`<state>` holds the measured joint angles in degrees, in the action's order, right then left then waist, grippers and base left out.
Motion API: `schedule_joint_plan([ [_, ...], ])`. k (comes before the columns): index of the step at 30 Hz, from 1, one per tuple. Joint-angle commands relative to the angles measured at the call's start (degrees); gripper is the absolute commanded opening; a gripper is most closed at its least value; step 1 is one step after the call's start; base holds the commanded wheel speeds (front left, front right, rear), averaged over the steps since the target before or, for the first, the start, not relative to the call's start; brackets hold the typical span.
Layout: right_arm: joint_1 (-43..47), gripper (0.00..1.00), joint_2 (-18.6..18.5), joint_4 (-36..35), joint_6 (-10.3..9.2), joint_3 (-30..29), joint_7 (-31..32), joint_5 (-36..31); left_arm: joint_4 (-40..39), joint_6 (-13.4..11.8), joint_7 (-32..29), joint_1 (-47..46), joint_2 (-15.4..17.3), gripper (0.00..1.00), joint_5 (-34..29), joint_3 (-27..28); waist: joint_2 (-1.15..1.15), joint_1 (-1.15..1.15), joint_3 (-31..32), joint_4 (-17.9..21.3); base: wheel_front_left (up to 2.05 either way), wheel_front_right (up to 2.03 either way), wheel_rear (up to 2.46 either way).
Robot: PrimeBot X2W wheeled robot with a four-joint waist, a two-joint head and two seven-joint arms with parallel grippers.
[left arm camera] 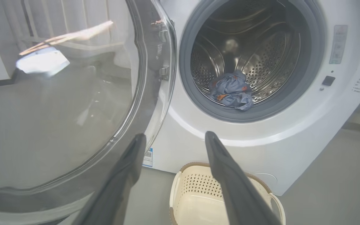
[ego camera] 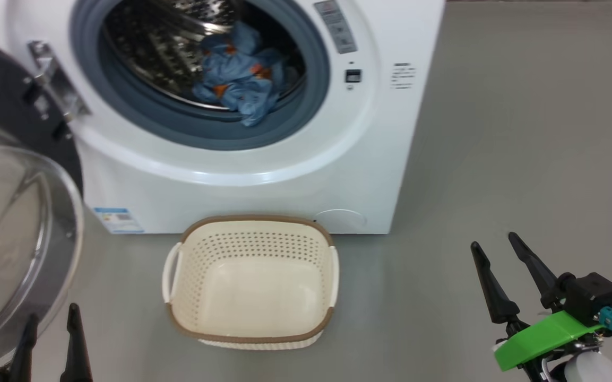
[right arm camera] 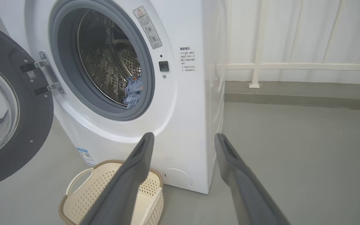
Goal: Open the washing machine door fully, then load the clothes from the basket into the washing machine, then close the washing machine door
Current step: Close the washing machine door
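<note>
Two grippers sit nearest in the head view, both with fingers spread wide and holding nothing. The left gripper (ego camera: 53,315) is just beside the lower edge of the washing machine door (ego camera: 14,223). The right gripper (ego camera: 494,241) hangs over the grey floor (ego camera: 523,132), well apart from everything else. Between them and further out, the basket (ego camera: 252,218) stands on the floor just in front of the washing machine (ego camera: 284,185). The door stands open to the left on its hinge (ego camera: 53,79). Beyond the grey-blue gasket (ego camera: 295,116), the clothes (ego camera: 239,74) lie bunched in the steel drum (ego camera: 141,53), one fold reaching the gasket's lower lip.
</note>
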<state>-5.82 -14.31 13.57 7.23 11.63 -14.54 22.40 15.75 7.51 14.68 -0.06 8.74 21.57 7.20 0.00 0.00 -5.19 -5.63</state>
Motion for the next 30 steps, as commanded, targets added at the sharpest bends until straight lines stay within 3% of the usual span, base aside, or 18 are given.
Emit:
schedule_joint_plan([
  [1,-2.3,1.0,-1.2,-1.2,0.25,1.7,-0.5,0.5,-2.0,0.0,0.3,-0.5,0.6,1.0,-0.2,2.4,0.0,0.0,-0.8,-5.0,0.0,0.0,0.0],
  [15,-5.2,1.0,-2.4,0.2,0.25,5.9,-0.5,0.9,-2.4,0.0,0.3,-0.6,-2.3,1.0,-0.7,5.1,0.0,0.0,-1.7,-17.7,0.0,0.0,0.0],
  [30,-6.0,1.0,-3.3,1.2,0.25,7.9,-0.5,1.6,-2.6,0.0,0.3,0.1,-4.0,1.0,-1.4,7.9,0.0,0.0,-1.5,-24.7,0.0,0.0,0.0],
])
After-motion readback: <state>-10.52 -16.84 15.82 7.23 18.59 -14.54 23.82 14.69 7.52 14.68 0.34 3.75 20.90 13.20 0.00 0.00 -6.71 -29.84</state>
